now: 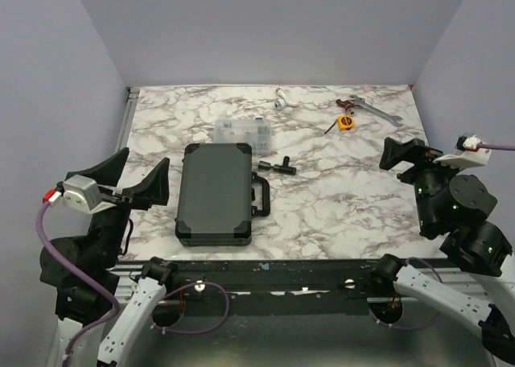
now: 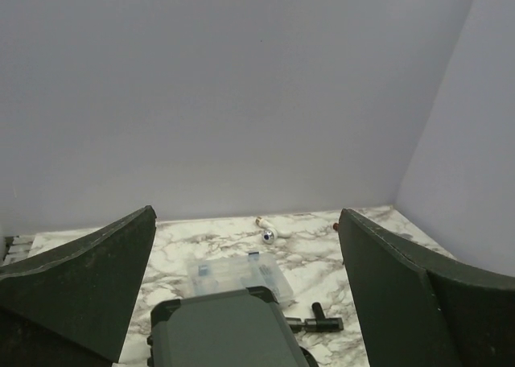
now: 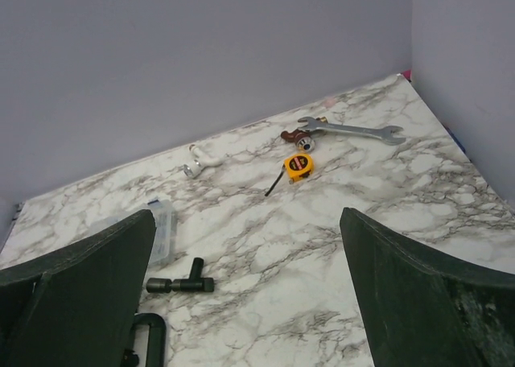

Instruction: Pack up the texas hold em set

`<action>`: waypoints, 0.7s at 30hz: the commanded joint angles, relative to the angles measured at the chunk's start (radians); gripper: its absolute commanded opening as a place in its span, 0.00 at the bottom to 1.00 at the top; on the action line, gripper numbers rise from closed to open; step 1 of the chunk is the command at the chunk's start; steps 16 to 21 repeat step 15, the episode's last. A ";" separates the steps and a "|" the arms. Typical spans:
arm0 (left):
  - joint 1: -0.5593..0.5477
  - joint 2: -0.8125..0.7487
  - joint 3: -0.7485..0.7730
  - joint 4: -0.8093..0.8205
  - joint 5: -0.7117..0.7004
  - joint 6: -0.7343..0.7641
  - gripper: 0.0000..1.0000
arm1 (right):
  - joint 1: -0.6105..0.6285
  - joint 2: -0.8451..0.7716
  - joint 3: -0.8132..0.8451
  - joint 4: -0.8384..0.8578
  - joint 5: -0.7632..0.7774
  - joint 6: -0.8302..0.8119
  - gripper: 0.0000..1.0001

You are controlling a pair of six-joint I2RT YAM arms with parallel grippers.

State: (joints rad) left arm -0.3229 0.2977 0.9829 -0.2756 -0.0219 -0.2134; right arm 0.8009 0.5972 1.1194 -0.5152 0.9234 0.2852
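The texas hold em set shows as a black hard case [image 1: 215, 194], lid shut, lying flat on the marble table left of centre, its handle [image 1: 261, 196] facing right. My left gripper [image 1: 133, 178] hovers off the case's left side, open and holding nothing. In the left wrist view the case's far end [image 2: 225, 327] lies below the open gripper [image 2: 245, 218]. Over the table's right edge my right gripper [image 1: 408, 153] is open and empty, well clear of the case. The right wrist view has the case's handle [image 3: 150, 335] at the lower left, beside the open gripper [image 3: 248, 218].
A clear plastic compartment box [image 1: 241, 132] touches the case's far end. A black T-shaped tool [image 1: 278, 167] lies just right of the case. Further back are a white fitting [image 1: 280, 101], a yellow tape measure [image 1: 345, 123] and a wrench [image 1: 374, 112]. Grey walls enclose the table.
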 commanded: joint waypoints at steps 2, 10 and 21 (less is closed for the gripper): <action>-0.002 -0.008 0.025 0.009 -0.045 0.037 0.95 | -0.003 -0.030 -0.003 0.038 0.024 -0.034 1.00; -0.002 0.004 0.013 0.016 -0.034 0.038 0.96 | -0.002 -0.021 -0.004 0.029 0.018 -0.005 1.00; -0.002 0.006 0.011 0.015 -0.030 0.042 0.96 | -0.001 -0.036 -0.027 0.052 -0.016 -0.023 1.00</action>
